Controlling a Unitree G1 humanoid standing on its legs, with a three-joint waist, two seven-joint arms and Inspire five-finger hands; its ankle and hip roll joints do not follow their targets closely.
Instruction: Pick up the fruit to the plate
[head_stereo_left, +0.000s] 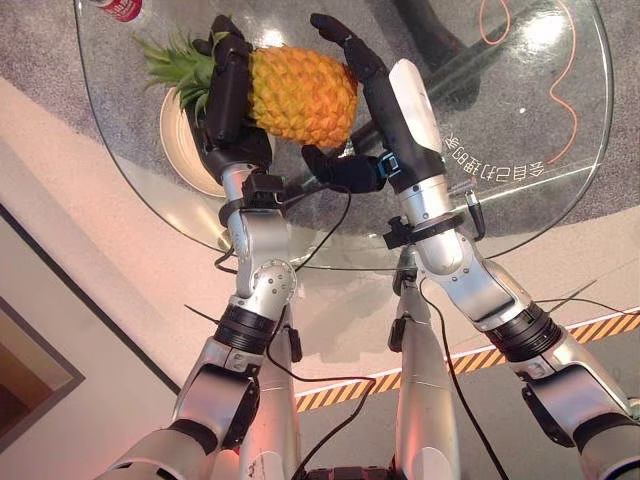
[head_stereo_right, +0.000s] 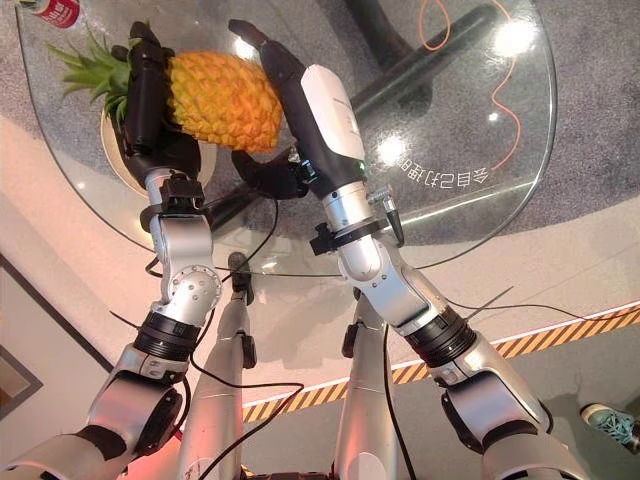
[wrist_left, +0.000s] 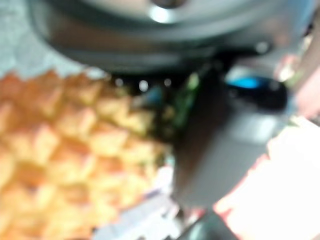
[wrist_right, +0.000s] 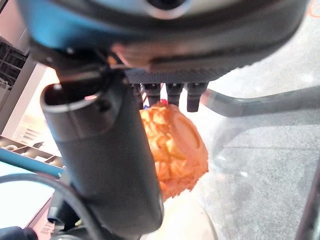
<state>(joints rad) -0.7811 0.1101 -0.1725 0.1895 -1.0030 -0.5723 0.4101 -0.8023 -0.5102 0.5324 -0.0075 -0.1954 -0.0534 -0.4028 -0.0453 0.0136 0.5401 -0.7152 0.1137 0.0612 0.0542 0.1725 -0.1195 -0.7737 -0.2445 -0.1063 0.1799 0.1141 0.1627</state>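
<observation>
A yellow-orange pineapple hangs on its side above the glass table, pressed between my two hands. The left hand is closed around its leafy end, fingers curled round the fruit. Against the other end rests the right hand, fingers stretched over the top and thumb reaching beneath. The green crown sticks out to the left, over a cream plate on the table. The fruit's body is just right of the plate. In the right wrist view the pineapple shows past the straight fingertips.
The round glass table has its near rim just beyond my wrists. A red can stands at the far left edge. Dark table legs show through the glass. A yellow-black striped tape runs on the floor below.
</observation>
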